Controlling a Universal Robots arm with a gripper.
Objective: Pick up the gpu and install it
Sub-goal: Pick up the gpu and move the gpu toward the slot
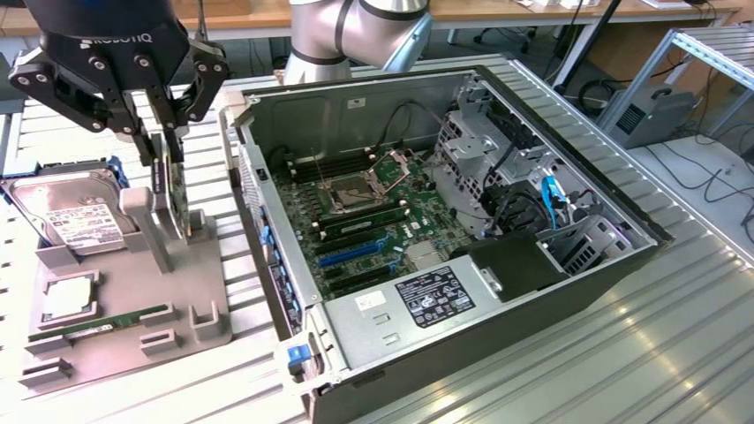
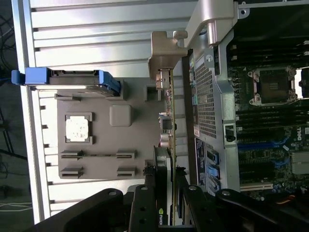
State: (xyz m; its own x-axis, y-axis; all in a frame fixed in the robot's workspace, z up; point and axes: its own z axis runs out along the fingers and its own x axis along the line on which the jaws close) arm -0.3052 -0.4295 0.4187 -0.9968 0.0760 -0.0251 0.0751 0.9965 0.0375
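Hanging straight down from the arm [image 1: 353, 35], which comes in from the far side of the table, the gripper [image 1: 162, 159] [image 2: 165, 180] has its fingers [image 1: 147, 150] pointing at the work surface. They are clenched on the upper edge of the gpu [image 1: 177, 203] [image 2: 170, 121], one on each face. In the wrist view the pads lie flush against the dark cooler on one side and the green board on the other.

The gpu hangs upright from the gripper above the grey holder tray [image 1: 130, 291] [image 2: 96, 104], on the exterior view's left. Its silver bracket is at the end away from the wrist camera.

Just beside the card, toward the exterior view's right, rises the rear wall of the open computer case [image 1: 250, 190] [image 2: 207, 96]. Only a narrow strip of room lies between card and wall. On the other side the tray holds a hard drive [image 1: 71, 221] [image 2: 72, 79] in a blue frame, a square processor [image 1: 65, 300] [image 2: 78, 129] and a narrow memory stick [image 1: 101, 327] [image 2: 96, 155], all well apart from the card.

Inside the case the motherboard [image 1: 365, 230] [image 2: 265, 121] lies flat and uncovered from above, its blue expansion slots [image 1: 353, 254] [image 2: 256, 145] unfilled. Drive cages and cables crowd the case's side on the exterior view's right. The ribbed metal table [image 1: 659, 353] [image 2: 96, 29] lies around everything.
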